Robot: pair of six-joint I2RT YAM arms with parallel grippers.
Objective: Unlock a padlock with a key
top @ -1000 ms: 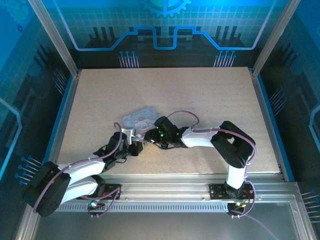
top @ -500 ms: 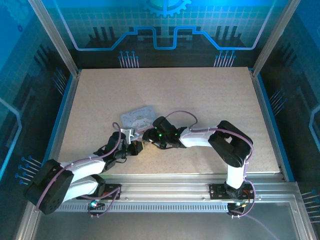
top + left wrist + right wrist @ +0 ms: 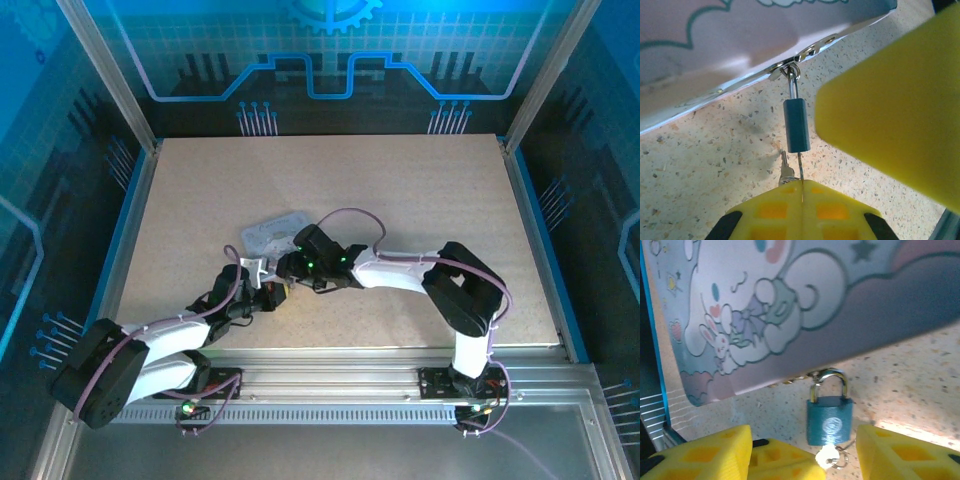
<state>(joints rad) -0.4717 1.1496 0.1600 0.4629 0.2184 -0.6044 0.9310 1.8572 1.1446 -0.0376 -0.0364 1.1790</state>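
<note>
Your left gripper [image 3: 801, 189] pinches the key [image 3: 827, 457] at the padlock [image 3: 796, 125] base — right gripper [image 3: 802, 452] open astride it; tin [image 3: 790, 315] shows a cartoon rabbit.

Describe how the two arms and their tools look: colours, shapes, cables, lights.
The left arm and right arm have white shells with black joints. Lilac cables loop along both. Green lights glow at the right arm's wrist. The left tool and right tool have blocky yellow fingers with square recesses.
</note>
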